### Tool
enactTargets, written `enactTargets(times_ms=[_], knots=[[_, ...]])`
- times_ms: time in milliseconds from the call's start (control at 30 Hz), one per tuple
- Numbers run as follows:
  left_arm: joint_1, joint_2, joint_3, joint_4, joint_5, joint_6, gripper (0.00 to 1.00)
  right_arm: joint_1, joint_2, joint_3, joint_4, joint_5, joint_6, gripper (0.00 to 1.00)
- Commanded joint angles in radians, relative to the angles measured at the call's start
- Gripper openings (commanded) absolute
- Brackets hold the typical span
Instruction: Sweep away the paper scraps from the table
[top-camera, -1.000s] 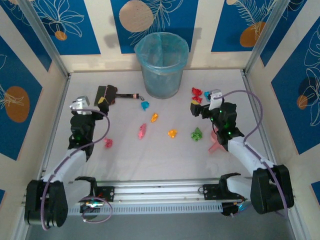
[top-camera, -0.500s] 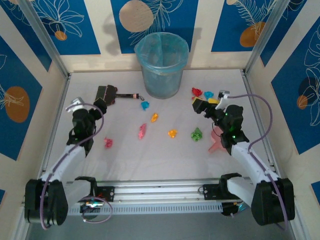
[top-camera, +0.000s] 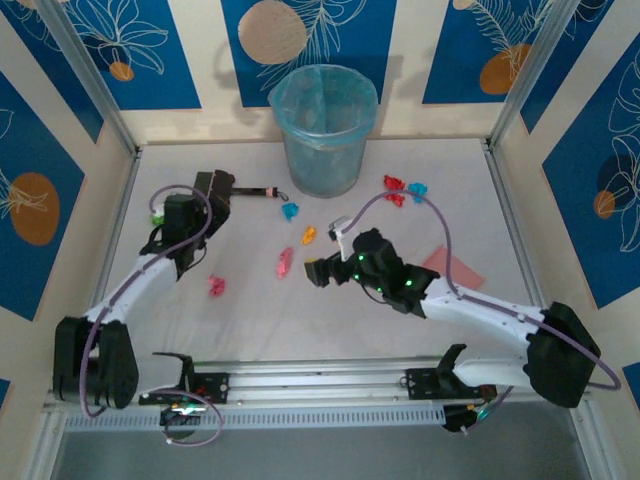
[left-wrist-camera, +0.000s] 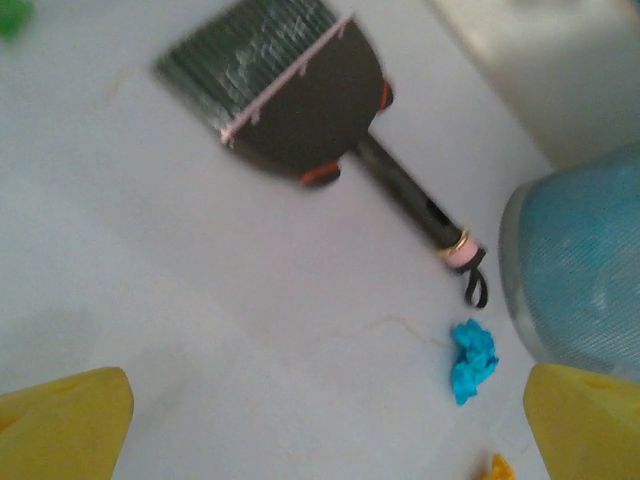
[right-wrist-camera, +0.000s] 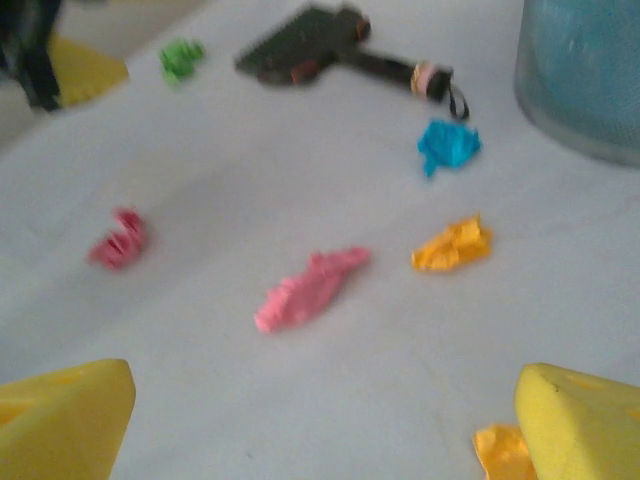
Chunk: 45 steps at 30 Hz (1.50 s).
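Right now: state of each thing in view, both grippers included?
Left gripper: open, empty, pointed at the brush.
Right gripper: open, empty, well above the scraps.
Dark hand brush with black handle: lying flat, not gripped.
Translucent blue plastic bin: upright, bag-lined.
Flat pink plastic dustpan: lying flat, not gripped.
Small crumpled coloured paper scraps: scattered loose on the white tabletop, unswept.

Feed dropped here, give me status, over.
Left gripper open, facing brush. Right gripper open, over paper scraps. Scraps scattered across table.
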<state>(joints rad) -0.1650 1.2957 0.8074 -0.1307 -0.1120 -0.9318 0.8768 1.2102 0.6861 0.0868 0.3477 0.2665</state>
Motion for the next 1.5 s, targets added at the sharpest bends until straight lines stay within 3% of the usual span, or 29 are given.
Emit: enactTargets(times_ms=[0, 100, 233, 500, 833, 1000, 1233, 1467], knots=[[-0.082, 0.135, 0.194, -0.272, -0.085, -0.191, 1.00, 0.025, 0.047, -0.063, 0.075, 0.160, -0.052, 0.97], [-0.131, 0.313, 0.441, -0.520, -0.149, -0.302, 1.00, 0.019, 0.080, -0.071, 0.102, 0.152, -0.047, 0.97], [-0.137, 0.528, 0.689, -0.730, -0.151, -0.433, 1.00, 0.020, 0.096, -0.058, 0.098, 0.190, -0.069, 0.95], [-0.125, 0.867, 1.036, -0.767, -0.043, -0.451, 1.00, 0.011, 0.049, -0.080, 0.120, 0.157, -0.081, 0.95], [-0.078, 0.949, 1.077, -0.667, -0.063, -0.507, 1.00, 0.011, 0.073, -0.059, 0.122, 0.113, -0.088, 0.95], [-0.068, 1.051, 1.220, -0.712, -0.054, -0.520, 1.00, 0.019, 0.101, -0.045, 0.122, 0.098, -0.091, 0.95], [-0.061, 1.162, 1.396, -0.825, -0.062, -0.569, 0.91, 0.034, 0.124, -0.027, 0.116, 0.097, -0.112, 0.94], [-0.054, 1.168, 1.403, -0.862, -0.107, -0.638, 0.83, 0.037, 0.132, -0.023, 0.119, 0.081, -0.114, 0.94]])
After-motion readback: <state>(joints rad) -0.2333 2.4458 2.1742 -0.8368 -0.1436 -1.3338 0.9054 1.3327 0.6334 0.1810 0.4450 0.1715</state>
